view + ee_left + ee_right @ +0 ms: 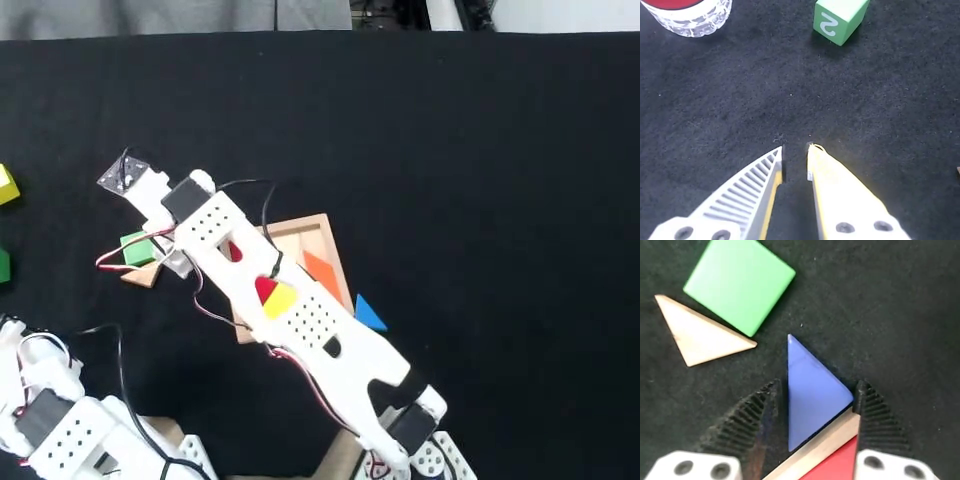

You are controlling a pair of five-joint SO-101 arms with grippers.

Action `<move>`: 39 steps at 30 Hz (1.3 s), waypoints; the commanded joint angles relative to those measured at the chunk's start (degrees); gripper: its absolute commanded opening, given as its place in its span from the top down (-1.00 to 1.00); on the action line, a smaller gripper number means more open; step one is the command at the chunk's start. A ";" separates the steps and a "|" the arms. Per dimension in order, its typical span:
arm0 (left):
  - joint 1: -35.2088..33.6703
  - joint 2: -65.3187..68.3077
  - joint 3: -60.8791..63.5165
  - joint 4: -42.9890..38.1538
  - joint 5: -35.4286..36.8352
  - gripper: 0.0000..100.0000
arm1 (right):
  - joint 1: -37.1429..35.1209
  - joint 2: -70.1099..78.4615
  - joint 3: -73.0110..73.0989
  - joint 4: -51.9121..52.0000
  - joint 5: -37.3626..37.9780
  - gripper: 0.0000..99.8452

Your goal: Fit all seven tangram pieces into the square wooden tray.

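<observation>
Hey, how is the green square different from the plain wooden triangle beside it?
The green square has four sides, the wooden triangle three. The square is painted bright green; the triangle is bare pale wood. The square covers more area than the triangle. Both lie flat on the black cloth, close together.

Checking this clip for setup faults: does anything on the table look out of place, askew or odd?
Nothing spilled or damaged. A green numbered cube and a glass jar sit on the cloth, unrelated to the puzzle. A blue triangle lies outside the tray, against its rim, inside the open right gripper.
</observation>
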 commanded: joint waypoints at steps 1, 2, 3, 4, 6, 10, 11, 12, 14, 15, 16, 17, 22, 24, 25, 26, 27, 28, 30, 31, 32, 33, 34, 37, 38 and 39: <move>0.84 -0.53 -0.57 -1.23 0.00 0.80 | 0.09 -1.10 -0.40 0.44 0.00 0.54; 0.84 -0.53 -0.57 -1.23 0.00 0.80 | 0.26 -1.10 -0.22 0.44 0.00 0.54; 0.84 -0.53 -0.57 -1.23 0.00 0.80 | 0.44 -1.10 -0.04 0.44 0.00 0.54; 0.84 -0.53 -0.57 -1.23 0.00 0.80 | 0.53 -1.10 0.04 0.44 0.00 0.54; 0.84 -0.53 -0.57 -1.23 0.00 0.80 | 0.53 -1.01 0.13 0.44 0.00 0.54; 0.84 -0.53 -0.57 -1.23 0.00 0.80 | 0.26 -0.66 0.22 0.53 0.00 0.55; 0.84 -0.53 -0.57 -1.23 0.00 0.80 | 0.26 -0.22 0.04 0.53 0.00 0.55; 0.84 -0.53 -0.57 -1.23 0.00 0.80 | 0.26 0.31 -0.13 0.53 0.00 0.55; 0.84 -0.53 -0.57 -1.23 0.00 0.80 | 0.26 0.57 -0.40 0.53 0.00 0.55; 0.84 -0.53 -0.57 -1.23 0.00 0.80 | 0.26 0.57 -0.40 0.44 0.00 0.55; 0.84 -0.53 -0.57 -1.23 0.00 0.80 | 0.26 0.57 -0.40 0.44 0.00 0.55; 0.84 -0.53 -0.57 -1.23 0.00 0.80 | 0.26 0.57 -0.40 0.35 0.00 0.55; 0.84 -0.53 -0.57 -1.23 0.00 0.80 | 0.26 0.57 -0.40 0.18 0.00 0.55; 0.84 -0.53 -0.57 -1.23 0.00 0.80 | 0.26 0.57 -0.40 0.18 0.00 0.55; 0.84 -0.53 -0.57 -1.23 0.00 0.80 | 0.26 0.57 -0.40 0.18 0.00 0.55; 0.84 -0.53 -0.57 -1.23 0.00 0.80 | 0.26 0.57 -0.40 0.18 0.00 0.55; 0.84 -0.53 -0.57 -1.23 0.00 0.80 | 0.26 0.57 -0.40 0.18 0.00 0.55; 0.84 -0.53 -0.57 -1.23 0.00 0.80 | 0.26 0.57 -0.40 0.18 0.00 0.55; 0.84 -0.53 -0.57 -1.23 0.00 0.80 | 0.26 0.57 -0.40 0.18 0.00 0.62; 0.84 -0.53 -0.57 -1.23 0.00 0.80 | 0.26 0.57 -0.40 0.18 0.00 0.66; 0.84 -0.53 -0.57 -1.23 0.00 0.80 | 0.26 0.57 -0.40 0.18 0.00 0.71; 0.84 -0.53 -0.57 -1.23 0.00 0.80 | 0.35 0.57 -0.40 0.09 0.00 0.75; 0.84 -0.53 -0.57 -1.23 0.00 0.80 | 0.35 0.57 -0.40 0.09 0.00 0.77; 0.84 -0.53 -0.57 -1.23 0.00 0.80 | 0.35 0.57 -0.40 0.09 0.00 0.75; 0.84 -0.53 -0.57 -1.23 0.00 0.80 | 0.35 0.57 -0.40 0.09 0.00 0.74; 0.84 -0.53 -0.57 -1.23 0.00 0.80 | 0.35 0.57 -0.48 0.09 0.00 0.75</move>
